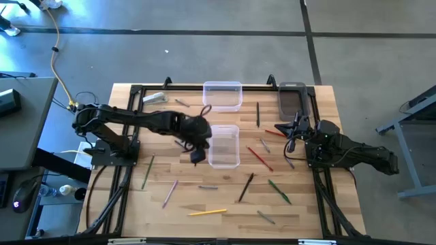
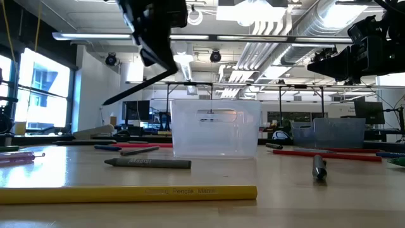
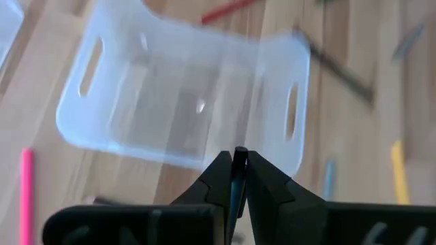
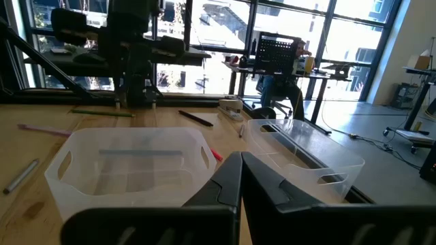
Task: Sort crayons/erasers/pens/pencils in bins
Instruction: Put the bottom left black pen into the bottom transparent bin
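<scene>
I have the left gripper [image 1: 197, 156] raised above the table just beside the near-left corner of the middle clear plastic bin [image 1: 224, 145], and its jaws are pinched on a thin dark pencil [image 2: 140, 85]. In the left wrist view the pencil [image 3: 239, 178] shows end-on between the two dark fingers [image 3: 216, 184], with that bin [image 3: 184, 102] spread out ahead. From table height the pencil hangs tilted, one end lower and pointing away from the bin [image 2: 215, 128].

My reading is that the step in hand is carrying this pencil over the bin and dropping it in. To do it well I want to bring the gripper over the bin's middle, not its rim, and turn the wrist so the pencil lies along the bin's long side; crosswise, it could bridge the walls or tip out. I would lower it before letting go, since a light clear tub may slide if struck.

The second clear bin [image 1: 222, 94] sits at the far edge of the table and the smoky dark grey bin [image 1: 292, 101] at the far right. Loose pencils and crayons lie scattered on the wooden table [image 1: 313, 204], among them a yellow pencil [image 1: 207, 212] near the front.

The right gripper [image 1: 293, 131] waits over the right side of the table, its jaws pressed together and holding nothing.
</scene>
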